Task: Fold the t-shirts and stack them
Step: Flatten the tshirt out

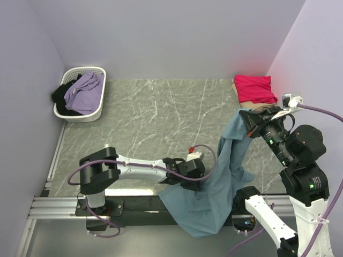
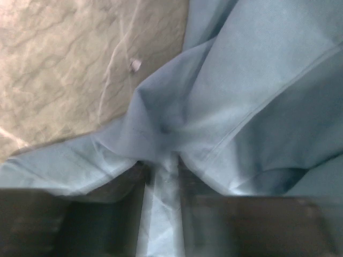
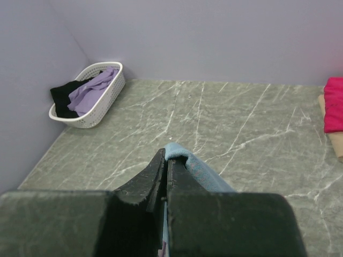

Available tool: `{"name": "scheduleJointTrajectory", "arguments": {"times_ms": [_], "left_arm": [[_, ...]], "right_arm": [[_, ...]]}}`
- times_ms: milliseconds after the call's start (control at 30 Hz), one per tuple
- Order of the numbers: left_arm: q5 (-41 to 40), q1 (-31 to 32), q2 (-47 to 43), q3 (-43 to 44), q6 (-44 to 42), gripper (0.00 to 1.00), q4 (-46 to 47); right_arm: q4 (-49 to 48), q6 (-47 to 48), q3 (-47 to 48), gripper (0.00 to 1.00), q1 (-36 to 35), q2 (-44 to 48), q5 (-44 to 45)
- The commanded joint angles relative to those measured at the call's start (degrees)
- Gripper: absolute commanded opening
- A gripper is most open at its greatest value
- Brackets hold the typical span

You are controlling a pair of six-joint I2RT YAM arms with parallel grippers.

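While the right fingers [image 3: 159, 167] clench the teal-blue t-shirt [image 1: 209, 203], the left fingers [image 2: 139, 181] grasp its bunched fold.

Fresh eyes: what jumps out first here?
The teal-blue t-shirt hangs at the near right, spilling over the table edge. The right gripper pinches it aloft, and the left gripper has cloth between its fingers lower down. A folded crimson-pink t-shirt sits in the far right corner.
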State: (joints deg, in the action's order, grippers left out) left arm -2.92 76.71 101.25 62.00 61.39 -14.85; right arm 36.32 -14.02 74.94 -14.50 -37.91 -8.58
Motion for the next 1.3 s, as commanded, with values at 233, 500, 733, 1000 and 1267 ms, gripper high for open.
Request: {"name": "scheduleJointTrajectory", "arguments": {"times_ms": [233, 500, 733, 1000, 1267], "left_arm": [[-4.81, 0.46, 0.09, 4.1, -1.88, 0.01, -2.2], [-20.08, -1.99, -13.96, 9.1, -4.6, 0.01, -17.74], [-31.69, -7.97, -30.65, 14.36, -5.49, 0.01, -30.75], [-46.03, -10.08, -40.6, 24.39, 0.3, 0.01, -52.61], [-54.3, -15.08, -45.0, 33.98, 0.5, 0.01, -61.19]], "right_arm": [[-2.74, 0.4, 0.21, 0.0, -0.35, 0.56, -0.12], [-1.78, 0.31, 0.91, 0.0, -0.35, 1.17, 2.77], [-0.98, 0.93, 2.58, 0.0, -0.44, 1.17, 5.41], [-0.63, 1.63, 4.95, 0.0, -0.44, -0.14, 6.99], [-2.47, 1.98, 6.1, 0.0, -0.35, -2.25, 8.49]]}}
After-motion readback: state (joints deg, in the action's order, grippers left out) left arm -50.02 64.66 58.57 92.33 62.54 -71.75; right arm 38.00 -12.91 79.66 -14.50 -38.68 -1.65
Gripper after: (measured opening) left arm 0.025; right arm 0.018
